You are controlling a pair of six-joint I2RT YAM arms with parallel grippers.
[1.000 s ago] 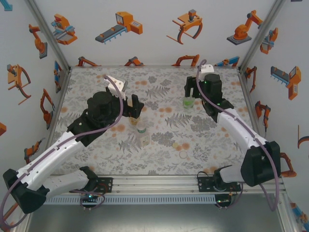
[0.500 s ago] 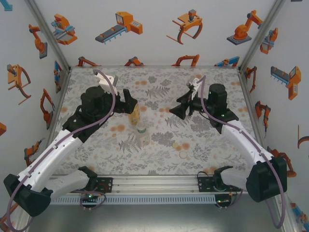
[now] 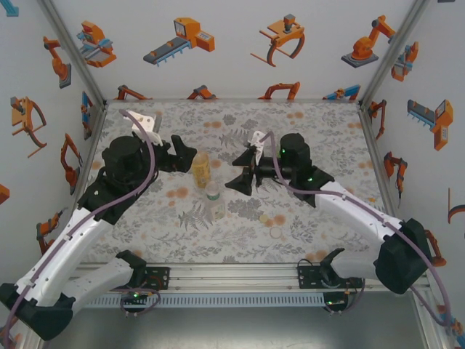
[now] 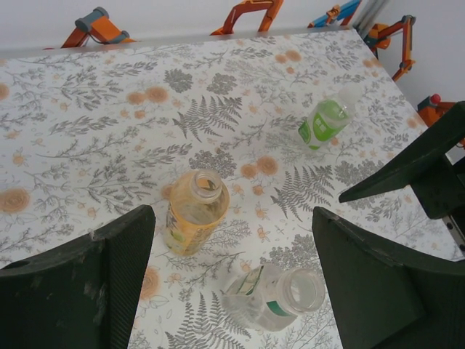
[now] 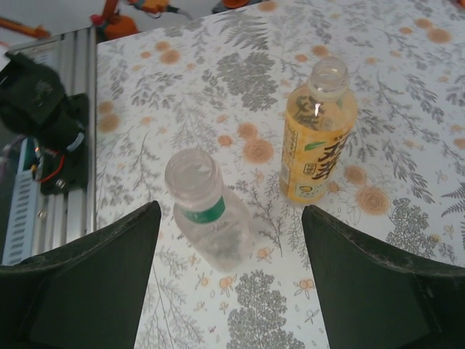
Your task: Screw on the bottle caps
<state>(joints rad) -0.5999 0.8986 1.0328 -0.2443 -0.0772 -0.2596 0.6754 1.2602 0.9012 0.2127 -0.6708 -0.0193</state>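
The tall yellow-orange bottle (image 3: 202, 169) (image 4: 192, 211) (image 5: 317, 138) stands open-necked mid-table. Just in front of it stands the slim colourless bottle (image 3: 213, 200) (image 4: 272, 294) (image 5: 203, 207), also uncapped, with a green neck band. The green-tinted bottle (image 4: 325, 121) sits farther right in the left wrist view. A pale yellow cap (image 3: 265, 217) and a white cap (image 3: 277, 233) lie on the table near the front. My left gripper (image 3: 187, 155) (image 4: 232, 214) is open just left of the yellow bottle. My right gripper (image 3: 236, 172) (image 5: 231, 211) is open to the right, facing both bottles.
The flower-patterned table (image 3: 327, 218) is boxed in by white walls on three sides. An aluminium rail (image 3: 232, 275) (image 5: 58, 145) runs along the near edge, with the arm mounts on it. The right gripper's dark fingers (image 4: 429, 163) reach into the left wrist view.
The left gripper has pulled back leftward, off the yellow bottle. The right arm has swung left from the green bottle at the back right to the table's middle.
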